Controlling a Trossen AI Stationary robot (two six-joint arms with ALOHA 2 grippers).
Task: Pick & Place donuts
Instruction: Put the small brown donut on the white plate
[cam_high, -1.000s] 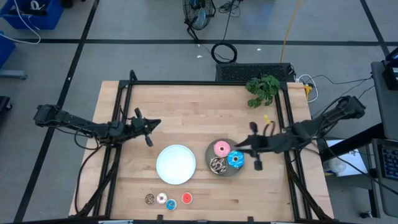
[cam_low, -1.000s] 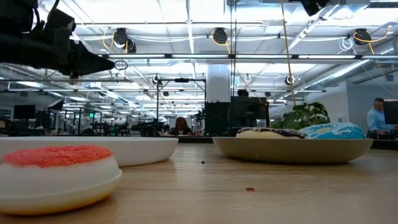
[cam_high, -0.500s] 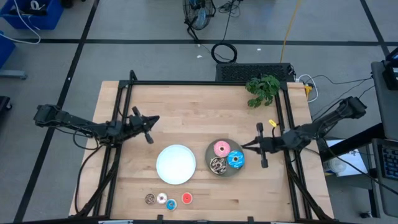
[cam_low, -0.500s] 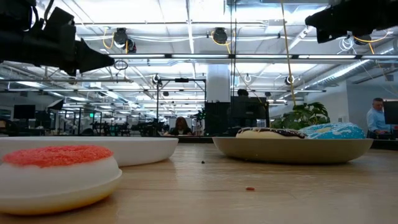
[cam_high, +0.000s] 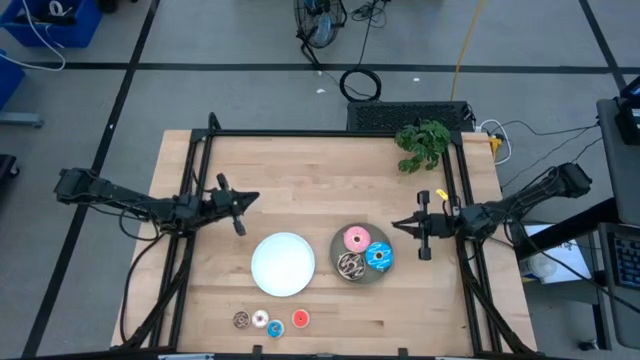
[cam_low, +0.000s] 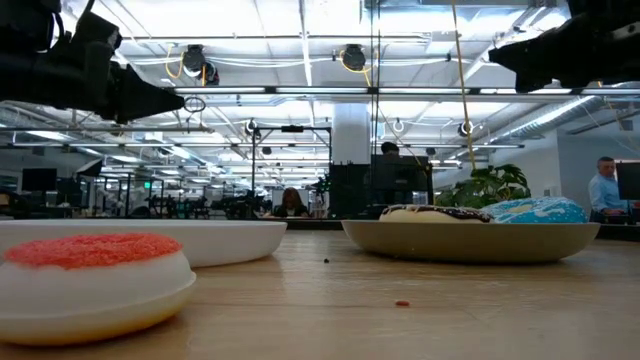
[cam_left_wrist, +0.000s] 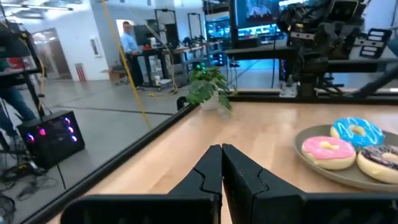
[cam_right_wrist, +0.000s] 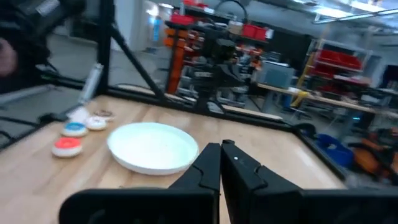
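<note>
Three larger donuts lie on the round grey plate (cam_high: 338, 246): pink (cam_high: 356, 239), blue (cam_high: 378, 256) and sprinkled chocolate-brown (cam_high: 349, 264). Several mini donuts lie on the table near its front edge: brown (cam_high: 241, 320), white (cam_high: 259, 320), blue (cam_high: 275, 328) and red (cam_high: 300, 319). My right gripper (cam_high: 395, 224) hangs shut and empty above the table, just right of the grey plate, pointing left. My left gripper (cam_high: 252, 197) waits shut and empty at the left, pointing level toward the plates (cam_left_wrist: 222, 163).
A round white plate (cam_high: 283, 264) stands bare between the mini donuts and the grey plate. A small green plant (cam_high: 423, 143) sits at the far right corner. Black frame rails (cam_high: 200, 200) run along the table's left and right sides.
My right gripper has drawn back from over the grey plate toward the table's right edge, sinking and tipping up from a downward slant to nearly level. The donuts lie where they were. My left arm has kept still.
</note>
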